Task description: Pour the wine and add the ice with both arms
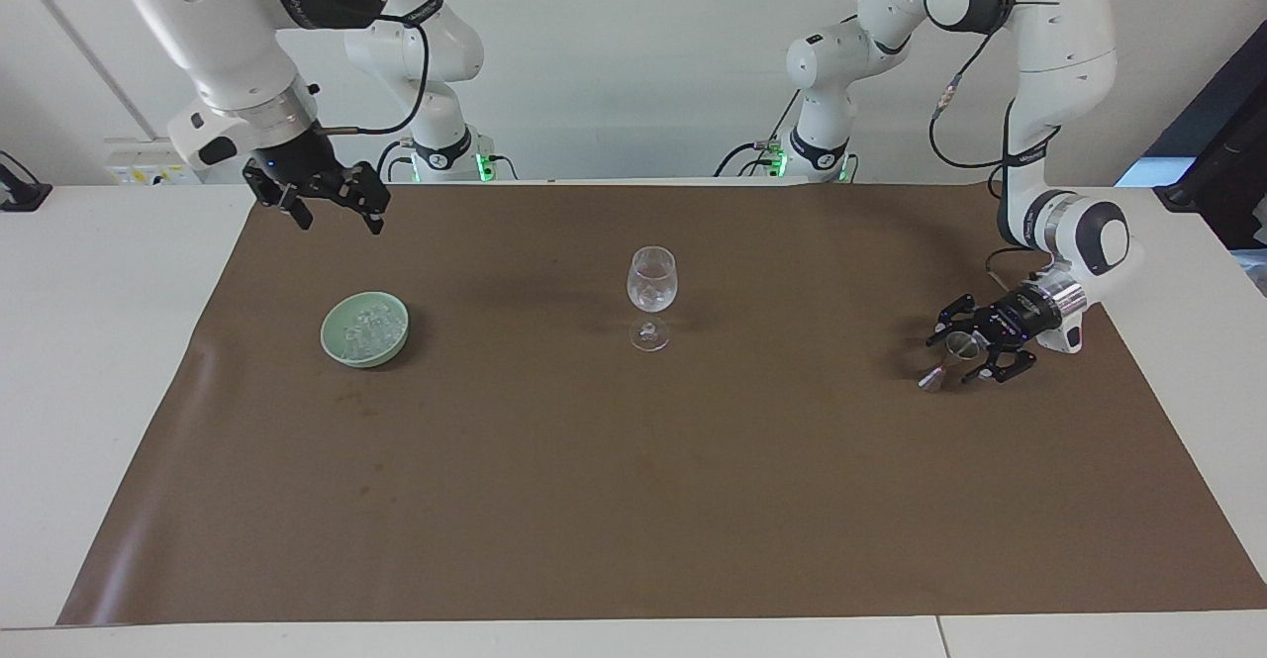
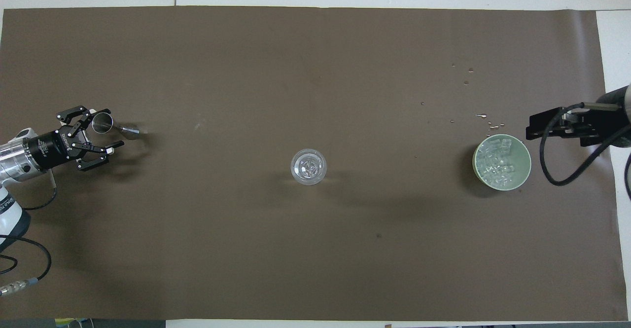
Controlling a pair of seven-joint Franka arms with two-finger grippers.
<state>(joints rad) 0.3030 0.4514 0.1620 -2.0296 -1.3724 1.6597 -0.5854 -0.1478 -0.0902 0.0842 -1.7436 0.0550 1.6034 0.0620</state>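
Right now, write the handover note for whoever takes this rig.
Left gripper: open around the small metal jigger standing upright on the brown mat, at the left arm's end.
Right gripper: open, empty, raised above the mat's edge near the pale green bowl of clear ice cubes.
Clear wine glass: upright mid-mat, ice inside.
Done: ice in the glass.
Left: cannot tell; check the pour.
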